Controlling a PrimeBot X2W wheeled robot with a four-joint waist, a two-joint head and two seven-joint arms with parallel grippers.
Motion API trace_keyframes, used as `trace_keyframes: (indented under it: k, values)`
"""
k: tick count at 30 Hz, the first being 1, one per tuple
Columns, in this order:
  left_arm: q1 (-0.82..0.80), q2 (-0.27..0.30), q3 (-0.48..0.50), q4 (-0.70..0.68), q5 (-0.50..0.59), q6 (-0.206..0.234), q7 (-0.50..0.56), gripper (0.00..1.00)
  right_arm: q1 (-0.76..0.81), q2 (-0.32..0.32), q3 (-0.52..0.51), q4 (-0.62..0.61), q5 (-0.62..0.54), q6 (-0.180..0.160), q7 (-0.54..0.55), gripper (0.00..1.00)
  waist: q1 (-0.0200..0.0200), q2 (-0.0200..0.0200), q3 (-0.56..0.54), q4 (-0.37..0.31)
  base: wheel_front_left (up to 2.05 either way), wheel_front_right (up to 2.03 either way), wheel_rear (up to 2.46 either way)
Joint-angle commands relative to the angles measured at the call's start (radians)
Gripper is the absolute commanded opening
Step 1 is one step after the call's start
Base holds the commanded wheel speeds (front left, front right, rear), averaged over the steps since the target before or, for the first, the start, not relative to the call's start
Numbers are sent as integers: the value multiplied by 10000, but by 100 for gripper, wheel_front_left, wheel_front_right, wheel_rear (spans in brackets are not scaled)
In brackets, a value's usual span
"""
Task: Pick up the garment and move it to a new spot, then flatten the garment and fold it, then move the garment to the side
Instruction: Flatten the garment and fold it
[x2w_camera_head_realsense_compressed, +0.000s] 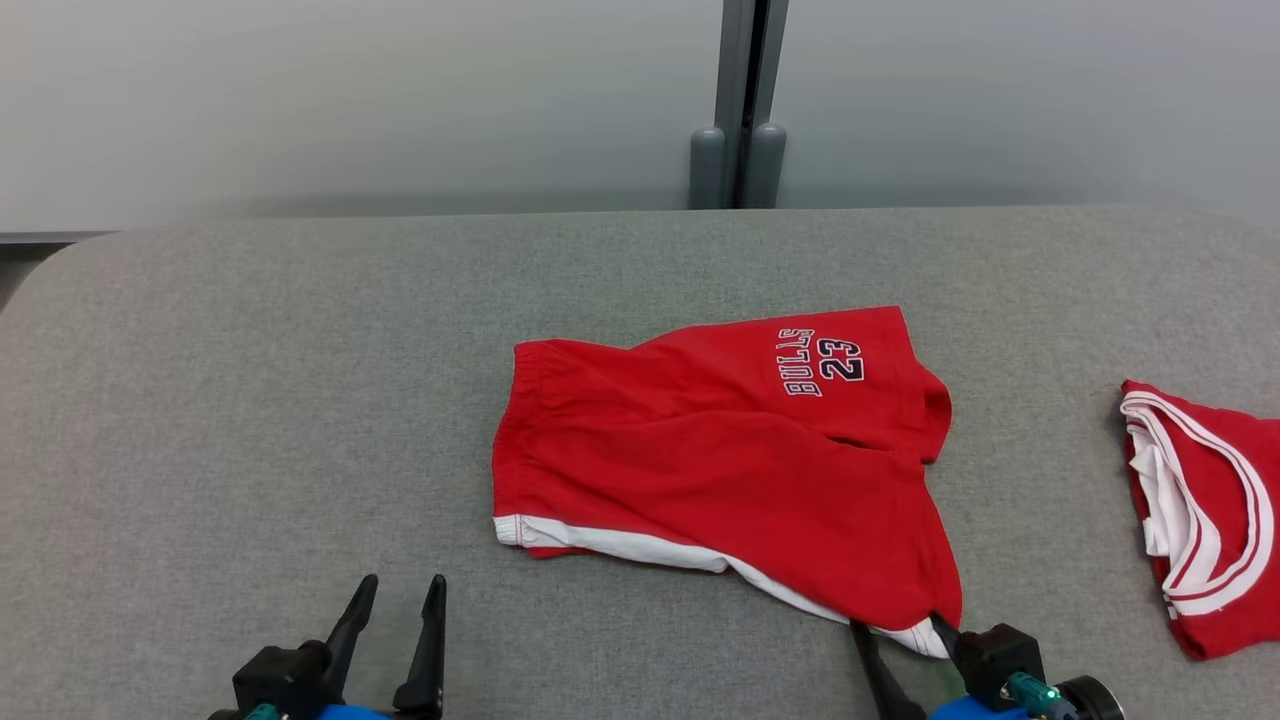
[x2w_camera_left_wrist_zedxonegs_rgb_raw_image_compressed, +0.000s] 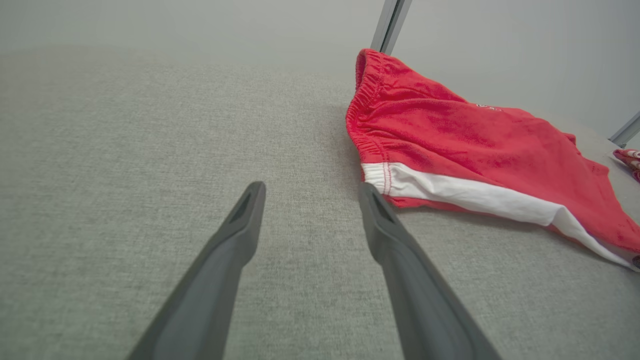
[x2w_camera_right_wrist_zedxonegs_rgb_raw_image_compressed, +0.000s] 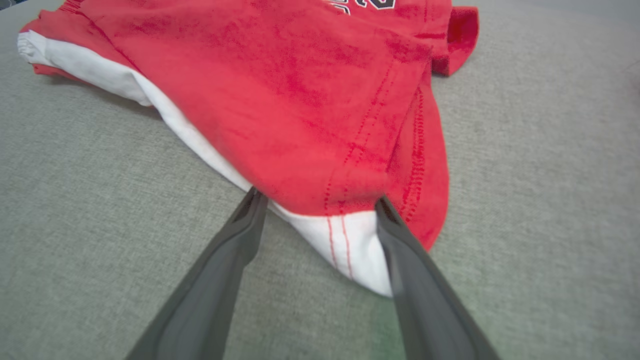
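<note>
Both spread: left end effector (x2w_camera_head_realsense_compressed: 403, 580) idle over tabletop (x2w_camera_head_realsense_compressed: 250, 400); right end effector (x2w_camera_right_wrist_zedxonegs_rgb_raw_image_compressed: 320, 196) straddles shorts (x2w_camera_head_realsense_compressed: 700, 450) at near-right corner. Risk: shallow bite, so cloth slips on lift.

Left pincer (x2w_camera_head_realsense_compressed: 403, 580), right pincer (x2w_camera_head_realsense_compressed: 894, 622): wide apart.
</note>
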Motion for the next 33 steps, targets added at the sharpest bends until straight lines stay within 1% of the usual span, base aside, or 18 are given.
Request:
trace_keyframes:
  k: [1,2,3,4,5,6,8,10,15,18,23,30,33]
  values:
    - [-263,84,-241,-81,-161,17,-22,100,-92,-45,-3,21,-78,1,-36,86,-1,-1,97,-35,0,0,0]
    - [-263,84,-241,-81,-161,17,-22,100,-92,-45,-3,21,-78,1,-36,86,-1,-1,97,-35,0,0,0]
    - [-348,167,-467,-232,-315,16,-22,100,-77,-45,9,-14,-71,1,-36,47,-1,-1,168,-103,0,0,0]
    - [-348,167,-467,-232,-315,16,-22,100,-77,-45,9,-14,-71,1,-36,47,-1,-1,168,-103,0,0,0]
    - [-386,207,-633,-323,-431,16,-22,100,-70,-43,9,-32,-77,1,-36,39,-1,-1,197,-140,0,0,0]
    - [-389,270,-730,-360,-510,17,-22,100,-73,-47,-9,-54,-64,1,-36,34,-1,-1,230,-190,0,0,0]
    - [-450,361,-991,-511,-742,16,-22,100,-104,-45,-7,-131,-2,1,-36,0,-1,-1,304,-286,0,0,0]
    - [-550,504,-1378,-681,-1010,16,-22,100,-139,-45,2,-267,105,1,-36,0,-1,-1,390,-390,0,0,0]
    - [-853,1091,-2394,-734,-1815,16,-22,100,-264,-43,98,-588,265,1,-36,0,-1,-1,652,-650,0,0,0]
    - [-1133,1452,-2679,-664,-2187,16,-22,100,-321,-50,157,-721,312,1,-36,0,-1,-1,831,-806,0,0,0]
    - [-1526,1859,-2972,-476,-2624,16,-22,100,-390,-48,193,-917,345,-1,-36,0,-1,-1,1105,-1019,0,0,0]
    - [-1916,2319,-3671,-289,-3521,16,-22,100,-459,-47,314,-1162,416,-1,-36,0,-1,-1,1442,-1257,0,0,0]
    - [-2132,2509,-4053,-442,-3825,16,-22,100,-520,-45,388,-1288,452,-1,-34,0,-1,-1,1638,-1321,0,0,0]
